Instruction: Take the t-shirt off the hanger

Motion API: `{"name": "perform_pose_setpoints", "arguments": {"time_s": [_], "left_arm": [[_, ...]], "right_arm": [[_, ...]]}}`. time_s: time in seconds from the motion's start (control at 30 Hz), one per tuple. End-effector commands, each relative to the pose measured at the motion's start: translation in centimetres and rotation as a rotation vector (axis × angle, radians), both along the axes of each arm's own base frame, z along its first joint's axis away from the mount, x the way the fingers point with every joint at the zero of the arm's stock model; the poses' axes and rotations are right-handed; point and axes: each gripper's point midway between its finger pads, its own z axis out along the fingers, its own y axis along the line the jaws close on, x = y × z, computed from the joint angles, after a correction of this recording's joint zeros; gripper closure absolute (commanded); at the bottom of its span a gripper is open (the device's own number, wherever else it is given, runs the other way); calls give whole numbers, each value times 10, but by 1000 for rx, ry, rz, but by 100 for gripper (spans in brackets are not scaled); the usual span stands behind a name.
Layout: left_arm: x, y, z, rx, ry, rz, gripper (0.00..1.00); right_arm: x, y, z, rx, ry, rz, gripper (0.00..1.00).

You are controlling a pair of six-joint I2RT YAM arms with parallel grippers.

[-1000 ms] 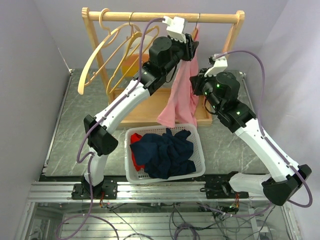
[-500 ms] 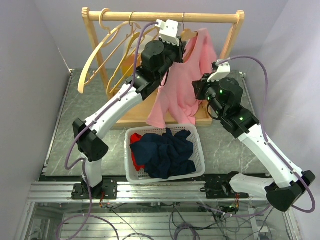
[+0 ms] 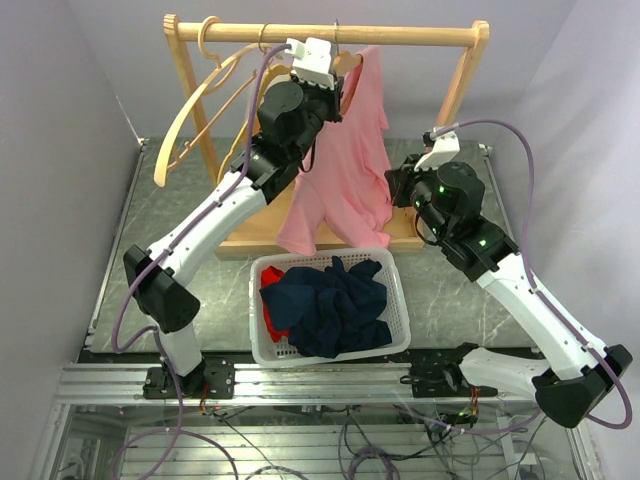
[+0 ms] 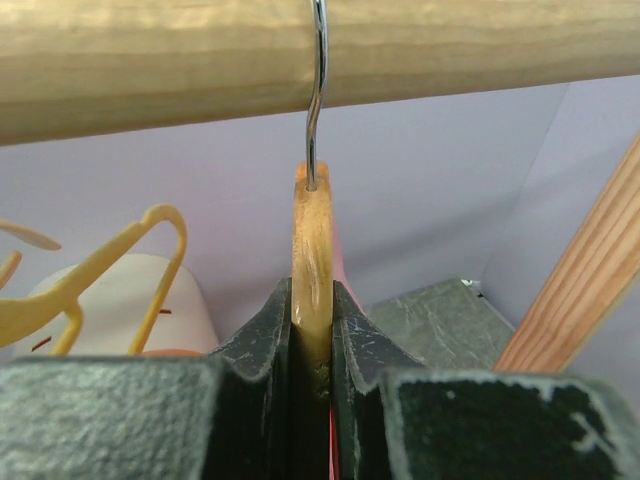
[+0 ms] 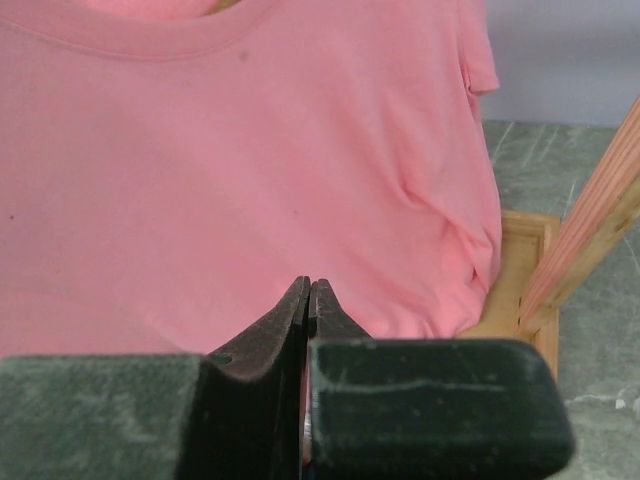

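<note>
- Because spare hangers (image 3: 200, 105) crowd the left end of the rail (image 3: 430, 36), any sliding of the loaded one should stop short of them, so nothing tangles.
- Next along, the left gripper (image 4: 312, 335) is clamped on the wooden hanger (image 4: 311, 250) just under its wire hook (image 4: 316, 100), near the middle of the rail. I judge its job is to slide that hanger left along the rail. A hard twist could pop the hook off the rail.
- The pink t-shirt (image 3: 345, 150) hangs on that hanger, collar up. It drapes down in front of the rack at the far edge of the table, its hem near the far rim of the basket (image 3: 257, 335).
- Further right, the right gripper (image 5: 308, 295) has its fingers pressed together, close by the shirt's lower right side. Whether cloth is pinched between them I cannot tell.
- A good pull probably goes down and sideways off one shoulder of the hanger first, slowly, so the collar does not snag on the hanger's end.
- Once free, the shirt looks best let fall into the basket at the table's near edge.
</note>
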Motion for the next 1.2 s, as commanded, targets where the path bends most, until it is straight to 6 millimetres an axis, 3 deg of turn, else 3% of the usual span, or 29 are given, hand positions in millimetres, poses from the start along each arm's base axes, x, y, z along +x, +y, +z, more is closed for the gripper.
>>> {"name": "perform_pose_setpoints", "arguments": {"time_s": [0.0,0.43,0.97,1.17], "left_arm": [[-22,31,74,-158,-194,-16,93],[-48,50,89,-184,-294,-67,93],[-80,68,73,-117,-277,-101,93],[-94,80,56,-85,-248,-96,93]], "right_arm": [[-6,0,5,20,-21,10,100],[-5,3,-14,18,14,16,100],[-9,2,-26,25,28,22,100],[-9,-1,-32,35,36,1,97]]}}
